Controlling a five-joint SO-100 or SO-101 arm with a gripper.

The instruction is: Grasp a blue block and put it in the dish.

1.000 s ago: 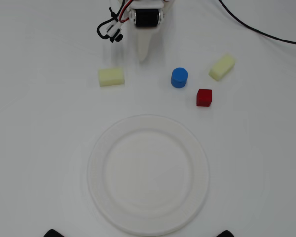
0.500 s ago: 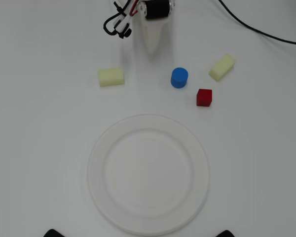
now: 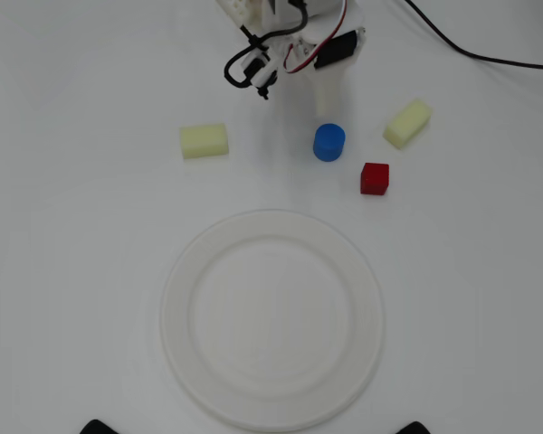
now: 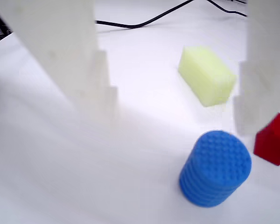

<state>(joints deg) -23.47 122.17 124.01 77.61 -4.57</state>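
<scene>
The blue block (image 3: 328, 142) is a small ribbed cylinder standing upright on the white table, above the dish in the overhead view. In the wrist view the blue block (image 4: 215, 168) sits low and right of centre, nearer the right finger. My gripper (image 3: 325, 104) hovers just beyond the block at the top of the overhead view. Seen from the wrist, the gripper (image 4: 175, 121) is open, its white fingers (image 4: 84, 70) wide apart with nothing between them. The dish (image 3: 192, 271), a large white plate with a ribbed rim, lies empty at lower centre.
A red cube (image 3: 375, 178) sits just right of the blue block. One pale yellow block (image 3: 407, 123) lies right of the gripper, another pale yellow block (image 3: 204, 140) to the left. A black cable (image 3: 489, 59) crosses the upper right corner.
The arm has swung to the right and turned at the wrist, bringing the gripper from left of the blue block to just above it in the overhead view. The blocks and dish have not moved.
</scene>
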